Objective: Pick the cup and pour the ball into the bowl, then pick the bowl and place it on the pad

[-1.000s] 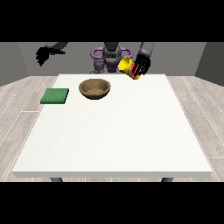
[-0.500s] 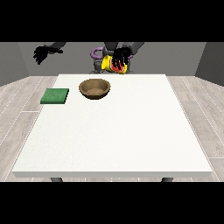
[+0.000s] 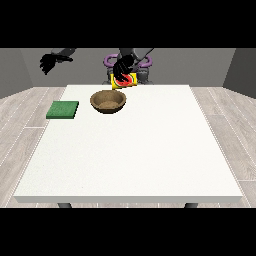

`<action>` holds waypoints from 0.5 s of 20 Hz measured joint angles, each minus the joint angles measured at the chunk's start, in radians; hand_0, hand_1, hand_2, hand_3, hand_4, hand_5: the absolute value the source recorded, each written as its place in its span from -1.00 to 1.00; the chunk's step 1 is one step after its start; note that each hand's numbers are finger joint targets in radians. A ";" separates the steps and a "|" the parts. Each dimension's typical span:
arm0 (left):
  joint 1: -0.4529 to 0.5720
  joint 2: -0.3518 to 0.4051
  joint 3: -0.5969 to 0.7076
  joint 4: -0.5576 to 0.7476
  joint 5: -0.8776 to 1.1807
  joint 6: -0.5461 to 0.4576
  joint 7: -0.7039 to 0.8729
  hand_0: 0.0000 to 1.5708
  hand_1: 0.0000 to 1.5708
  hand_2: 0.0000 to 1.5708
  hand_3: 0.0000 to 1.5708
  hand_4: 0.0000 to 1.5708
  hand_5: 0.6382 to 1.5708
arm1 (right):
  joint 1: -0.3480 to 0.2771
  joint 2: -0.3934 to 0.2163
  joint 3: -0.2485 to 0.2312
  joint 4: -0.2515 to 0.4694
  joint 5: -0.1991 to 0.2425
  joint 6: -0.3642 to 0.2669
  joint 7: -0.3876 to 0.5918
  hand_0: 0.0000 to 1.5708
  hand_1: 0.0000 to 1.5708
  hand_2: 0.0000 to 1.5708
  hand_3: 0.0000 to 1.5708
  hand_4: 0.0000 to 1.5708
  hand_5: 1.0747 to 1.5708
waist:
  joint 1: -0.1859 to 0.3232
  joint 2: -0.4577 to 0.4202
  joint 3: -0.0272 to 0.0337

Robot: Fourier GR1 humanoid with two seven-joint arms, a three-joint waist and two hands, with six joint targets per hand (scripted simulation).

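Tilting above the bowl [image 3: 108, 101], a yellow-red cup [image 3: 125, 81].

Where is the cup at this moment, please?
In the front view the cup is held by a hand above the table's far edge, just behind the bowl.

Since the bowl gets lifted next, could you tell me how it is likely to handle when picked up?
The brown bowl looks rigid and wood-like, so it should probably keep its shape. Its wide, low form suggests it is unlikely to tip on the table. The open rim likely offers a place for fingers.
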 measured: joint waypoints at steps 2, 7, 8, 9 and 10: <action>-0.001 -0.013 -0.040 0.002 -0.050 -0.029 0.001 0.85 0.85 1.00 1.00 0.95 0.08 | -0.008 -0.011 -0.012 0.012 -0.004 -0.003 -0.004 -1.00 -1.00 -1.00 -1.00 -1.00 1.00 | 0.014 0.002 -0.0005; -0.009 -0.040 -0.072 -0.016 -0.120 -0.113 -0.031 0.84 0.84 1.00 1.00 0.95 0.06 | -0.010 -0.013 -0.009 0.019 0.001 -0.016 0.020 -1.00 -1.00 -1.00 -1.00 -1.00 0.99 | 0.033 -0.017 -0.0018; -0.002 -0.041 -0.072 -0.023 -0.132 -0.116 -0.035 0.84 0.84 1.00 1.00 0.95 0.07 | -0.012 -0.007 -0.006 0.015 -0.001 -0.025 0.040 -1.00 -1.00 -1.00 -1.00 -1.00 0.99 | 0.036 -0.022 -0.0016; -0.007 -0.044 -0.067 -0.031 -0.140 -0.126 -0.043 0.84 0.84 1.00 1.00 0.95 0.07 | -0.020 -0.005 -0.006 0.016 -0.007 -0.028 0.057 -1.00 -1.00 -1.00 -1.00 -1.00 0.98 | 0.041 -0.022 -0.0016; -0.006 -0.033 -0.051 -0.038 -0.132 -0.108 -0.047 0.88 0.88 1.00 1.00 0.90 0.25 | -0.037 0.002 -0.005 0.012 -0.013 -0.041 0.080 -1.00 -1.00 -1.00 -1.00 -0.87 0.98 | 0.049 -0.018 -0.0018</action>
